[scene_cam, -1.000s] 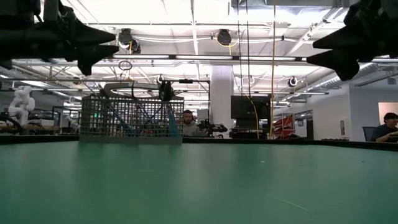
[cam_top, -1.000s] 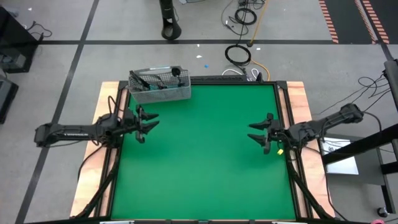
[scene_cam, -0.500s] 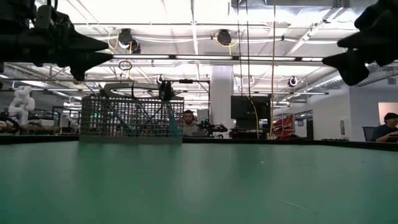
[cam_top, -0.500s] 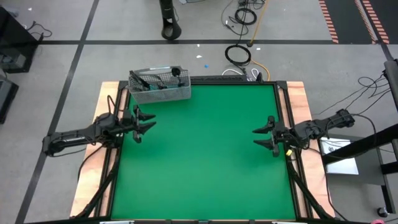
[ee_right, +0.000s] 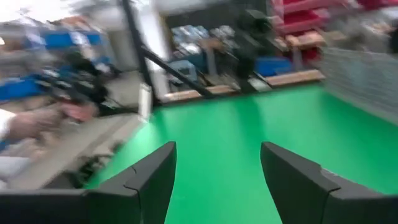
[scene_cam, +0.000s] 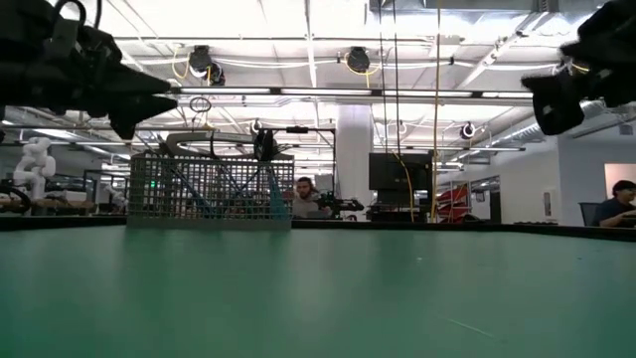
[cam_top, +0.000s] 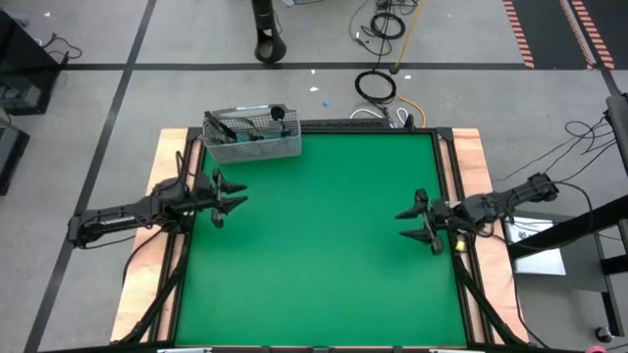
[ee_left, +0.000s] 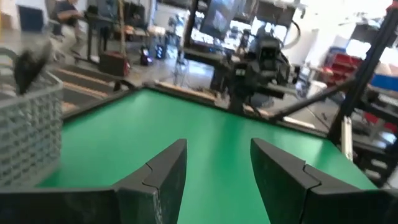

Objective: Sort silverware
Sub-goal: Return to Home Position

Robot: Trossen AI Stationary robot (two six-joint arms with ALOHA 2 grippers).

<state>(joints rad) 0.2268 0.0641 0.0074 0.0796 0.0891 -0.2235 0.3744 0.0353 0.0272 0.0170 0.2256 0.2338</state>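
Showing sorting apparently complete: all visible silverware [cam_top: 245, 127] stands in the wire-mesh basket [cam_top: 257, 149] at the green mat's [cam_top: 324, 255] far left corner, with none lying loose. Left gripper [cam_top: 234, 196] and right gripper [cam_top: 404, 225] hang empty, fingers spread, at opposite edges.

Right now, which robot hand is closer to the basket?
Left. The left gripper hovers close by the wire basket; the right gripper is far across the table.

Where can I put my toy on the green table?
Almost anywhere: the green mat is bare between the left arm and right arm. Only the far left corner is crowded, by the mesh basket.
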